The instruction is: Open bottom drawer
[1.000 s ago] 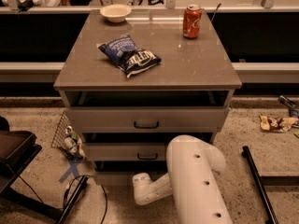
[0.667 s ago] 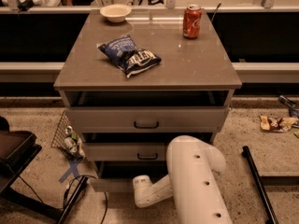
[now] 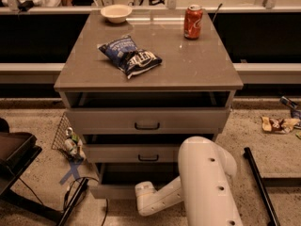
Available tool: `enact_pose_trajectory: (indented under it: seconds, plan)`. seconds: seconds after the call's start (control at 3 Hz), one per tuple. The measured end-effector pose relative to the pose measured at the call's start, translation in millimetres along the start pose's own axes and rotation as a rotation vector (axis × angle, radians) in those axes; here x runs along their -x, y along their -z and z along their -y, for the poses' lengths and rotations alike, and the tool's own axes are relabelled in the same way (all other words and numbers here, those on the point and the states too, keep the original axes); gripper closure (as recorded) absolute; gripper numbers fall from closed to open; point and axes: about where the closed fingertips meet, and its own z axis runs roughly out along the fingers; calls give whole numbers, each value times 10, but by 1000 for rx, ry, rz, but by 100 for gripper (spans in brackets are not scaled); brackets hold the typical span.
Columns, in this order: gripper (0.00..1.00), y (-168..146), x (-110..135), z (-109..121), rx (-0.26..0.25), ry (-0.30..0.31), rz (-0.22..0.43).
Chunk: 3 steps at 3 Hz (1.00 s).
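Camera view: arm [image 3: 207, 178] bent low, gripper [image 3: 145, 197] at bottom drawer [image 3: 112, 191] front.

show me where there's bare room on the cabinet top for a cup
Free: the front strip of the cabinet top ahead of the chip bag, and the right side in front of the soda can. Crowded: back left, bowl and bag. The tool is low at the bottom drawer.
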Motion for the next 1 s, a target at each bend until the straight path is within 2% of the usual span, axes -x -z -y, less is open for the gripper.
enact_pose_trajectory:
  seconds: [1.0]
  plan:
    - [100,21,-22,-87,6,-1,5]
